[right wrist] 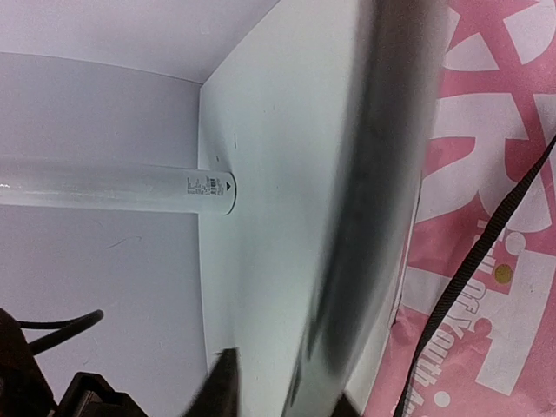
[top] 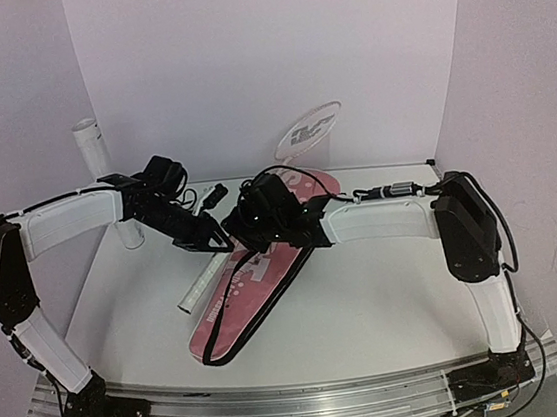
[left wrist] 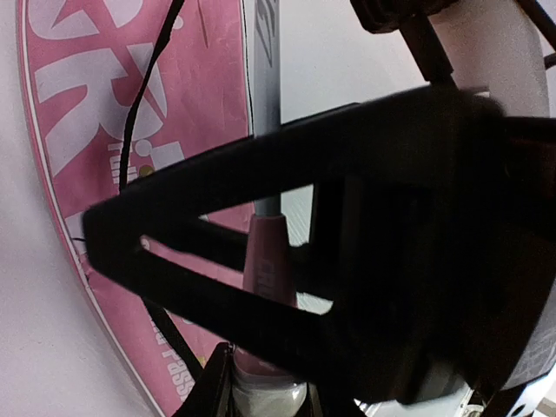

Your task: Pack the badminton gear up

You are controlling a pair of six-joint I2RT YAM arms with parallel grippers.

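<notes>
One racket of the badminton gear (top: 308, 130) slants up over the table with its pale head raised at the back wall. My left gripper (top: 207, 242) is shut on its handle (left wrist: 265, 256), with the white grip between the fingers (left wrist: 265, 395). The long pink bag (top: 252, 287) lies flat under the racket's shaft (left wrist: 265, 104). My right gripper (top: 250, 224) hangs over the bag's far half, close to the left one. Its jaws (right wrist: 282, 395) stand narrow about a blurred dark strip (right wrist: 382, 174), either the shaft or the bag's edge. Whether they press on it is unclear.
A tall white tube (top: 101, 173) stands at the back left, and it lies across the right wrist view (right wrist: 113, 187). The bag's black strap (top: 236, 344) loops off its near end. White walls close the back and both sides.
</notes>
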